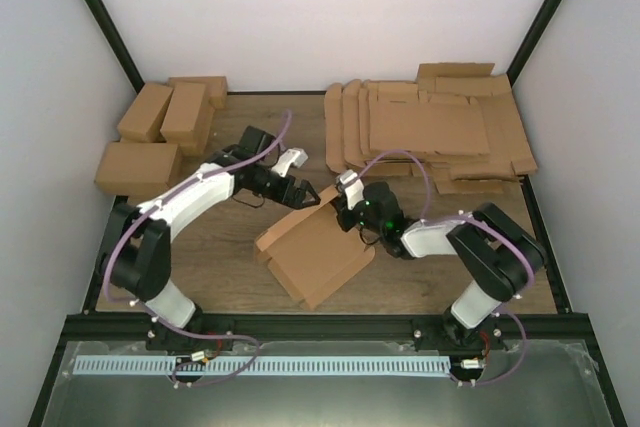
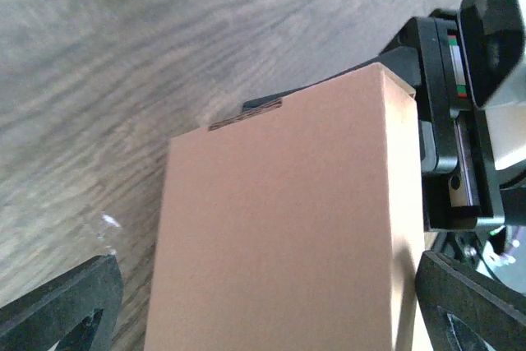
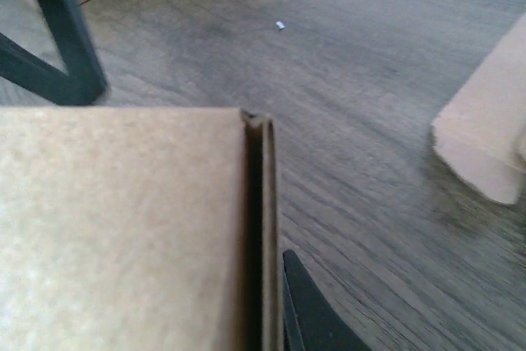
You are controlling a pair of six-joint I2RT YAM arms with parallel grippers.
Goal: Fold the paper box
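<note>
The paper box [image 1: 318,252] sits half-formed at the middle of the desk [image 1: 225,267], skewed so that its corners point at about 12, 3, 6 and 9 o'clock. Its longer edge seems to run from 8 toward 2 o'clock. Both arms meet at its 12 o'clock corner, the left reaching in from 10 o'clock and the right from 3 o'clock.

The left fingers [image 2: 57,310] are released and spread wide, one on each side of an upright brown panel, with desk showing between the left finger and the card. From them the rest of the box lies toward 5 o'clock.

The right fingers [image 3: 308,314] are clenched. One dark finger shows tight beside a doubled wall edge and the other is hidden behind the panel, so I judge they pinch that wall.

The coming move likely turns on that raised panel: the left arm straddles it and is nearer, while the right steadies the corner.

Folded cartons [image 1: 160,132] lie at 10 o'clock and flat blanks [image 1: 430,127] at 1 o'clock.
</note>
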